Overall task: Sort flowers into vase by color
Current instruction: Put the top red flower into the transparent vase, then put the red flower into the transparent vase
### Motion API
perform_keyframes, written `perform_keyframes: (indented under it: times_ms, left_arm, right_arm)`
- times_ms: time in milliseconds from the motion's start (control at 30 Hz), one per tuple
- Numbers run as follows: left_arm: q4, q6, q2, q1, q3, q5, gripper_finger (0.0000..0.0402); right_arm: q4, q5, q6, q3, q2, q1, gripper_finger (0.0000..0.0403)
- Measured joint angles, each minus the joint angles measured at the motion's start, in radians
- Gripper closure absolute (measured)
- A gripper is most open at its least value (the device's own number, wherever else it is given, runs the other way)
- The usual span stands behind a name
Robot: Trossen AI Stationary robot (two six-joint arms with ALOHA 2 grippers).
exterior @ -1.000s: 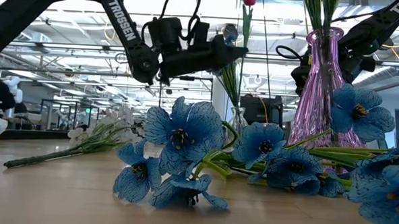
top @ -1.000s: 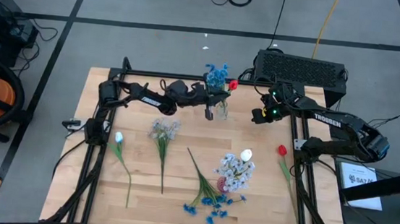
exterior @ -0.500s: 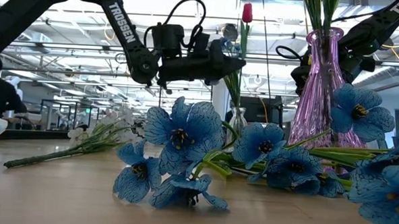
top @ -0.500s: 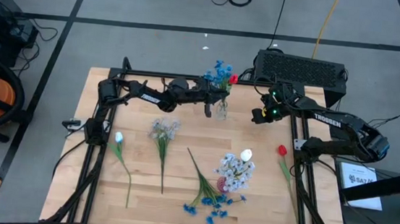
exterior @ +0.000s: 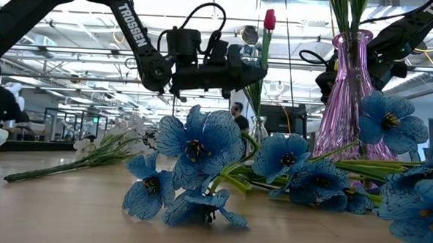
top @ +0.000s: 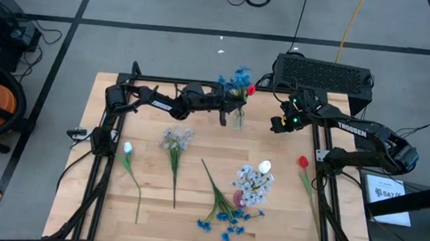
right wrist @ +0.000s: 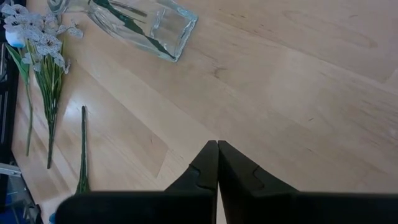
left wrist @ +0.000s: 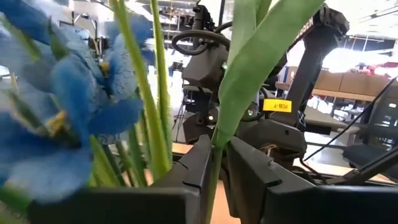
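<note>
"TROSSEN" stands in white capitals on the left arm (exterior: 133,26) in the low view, and again on the right arm (top: 352,128) seen from above. A yellow label (left wrist: 277,106) on the far arm, in the left wrist view, reads roughly "PCB". A white sign (top: 386,192) beside the surface shows lettering too small to read.

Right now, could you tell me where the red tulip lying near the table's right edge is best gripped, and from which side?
Grip the red tulip partway down its green stem, below the bloom, coming straight down from above. It lies flat and alone, and the thin stem suits a narrow pinch. The shut right claw hovers nearest.
</note>
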Motion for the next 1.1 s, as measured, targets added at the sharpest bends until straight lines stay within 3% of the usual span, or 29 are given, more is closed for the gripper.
perform_keyframes:
  times_ms: [867, 1100]
  left_arm:
    - [-0.061, -0.002, 0.000, 0.014, 0.000, -0.034, 0.0336]
    - [-0.080, 0.001, -0.058, 0.007, 0.000, -0.033, 0.0336]
  right_arm:
    - [0.001, 0.003, 0.000, 0.000, 0.000, 0.000, 0.0403]
    - [-0.013, -0.002, -0.001, 0.000, 0.000, 0.000, 0.0403]
